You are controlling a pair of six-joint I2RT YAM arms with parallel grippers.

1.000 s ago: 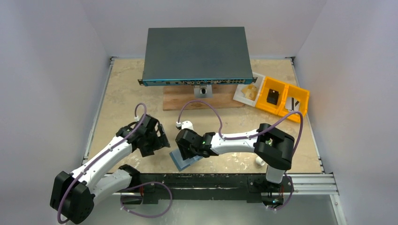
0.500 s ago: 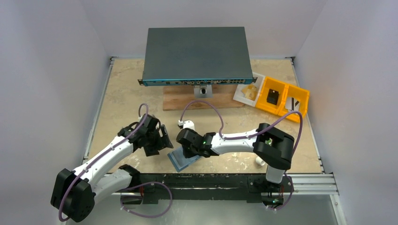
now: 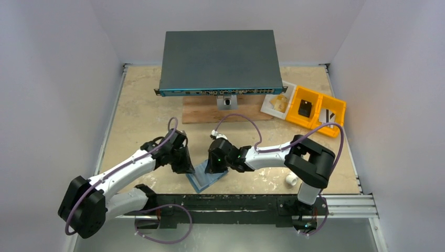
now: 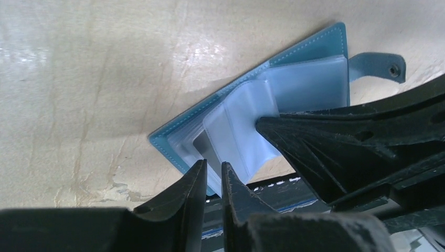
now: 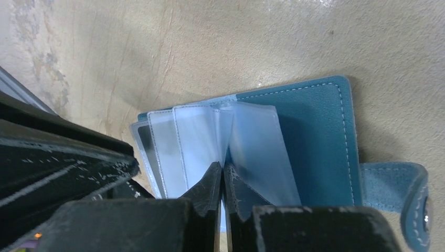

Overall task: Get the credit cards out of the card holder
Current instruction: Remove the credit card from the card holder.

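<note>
steel-blue card holder [image 3: 202, 181] lies open and flat on the beige table [image 3: 136, 105], at lower centre of the top view, just above the near rail. both arms reach in from the bottom corners and tip their wrists down over it. the left gripper [image 3: 184, 165] is on its left and the right gripper [image 3: 215, 165] on its right. the holder's long axis runs diagonally, lower left to upper right, and in the right wrist view its strap tab [image 5: 399, 189] sticks out at the right edge. the right gripper's fingers are pressed together on a lifted clear sleeve [image 5: 257, 152]. the left gripper's fingers [image 4: 197, 178] stand almost together at the sleeves' lower edge; whether they pinch anything cannot be told. a grey card [image 5: 142, 149] shows through the outermost sleeve.
</note>
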